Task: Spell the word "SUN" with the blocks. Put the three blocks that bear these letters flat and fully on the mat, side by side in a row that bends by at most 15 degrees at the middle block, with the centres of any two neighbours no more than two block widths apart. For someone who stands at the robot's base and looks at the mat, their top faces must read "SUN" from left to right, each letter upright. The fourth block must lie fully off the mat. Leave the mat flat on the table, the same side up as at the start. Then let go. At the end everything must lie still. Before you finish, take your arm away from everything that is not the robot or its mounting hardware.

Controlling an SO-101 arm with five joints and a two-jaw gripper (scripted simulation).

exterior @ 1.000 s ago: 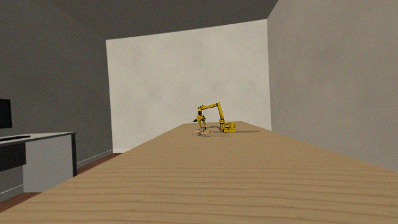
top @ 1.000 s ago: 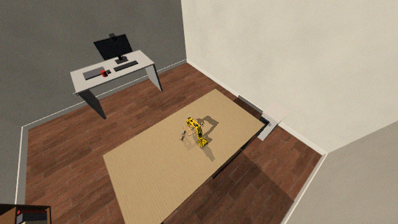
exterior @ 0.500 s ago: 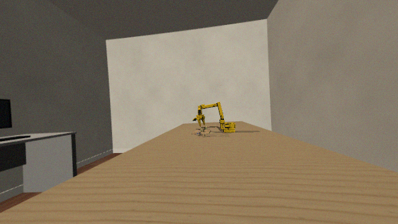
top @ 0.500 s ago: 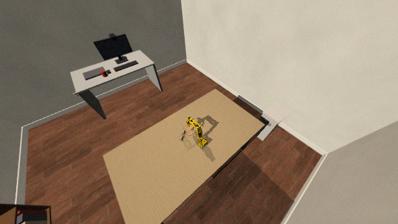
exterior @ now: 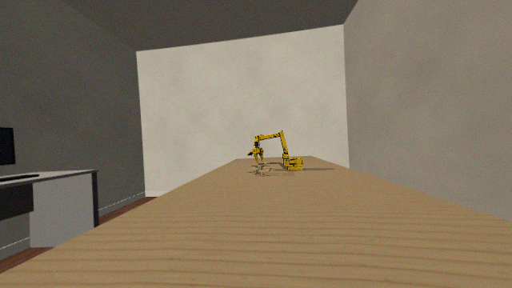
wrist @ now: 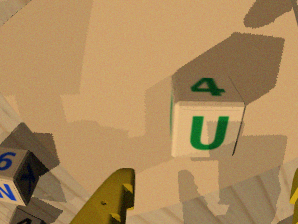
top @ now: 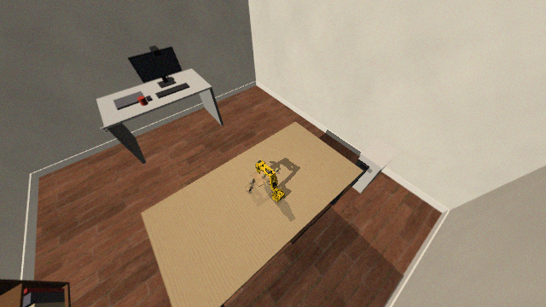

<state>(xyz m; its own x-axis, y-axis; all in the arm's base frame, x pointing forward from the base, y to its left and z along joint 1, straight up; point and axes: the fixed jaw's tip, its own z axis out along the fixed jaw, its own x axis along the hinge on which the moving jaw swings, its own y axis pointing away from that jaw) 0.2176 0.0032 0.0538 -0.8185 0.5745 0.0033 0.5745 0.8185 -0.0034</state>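
U block (wrist: pixel 208 131) on mat (wrist: pixel 107 55), N block (wrist: pixel 14 176) beside

The U block (wrist: pixel 207 127) is cream, its U and 4 green; at eight o'clock in the wrist view, another block (wrist: pixel 14 175) bears blue characters on pale and shaded faces. The mat (wrist: pixel 115 55) is plain tan. The tabletop (top: pixel 213 222) (exterior: pixel 256 224) is light brown with streaky grain. The pincer (exterior: pixel 259 155) (wrist: pixel 212 196) is yellow.
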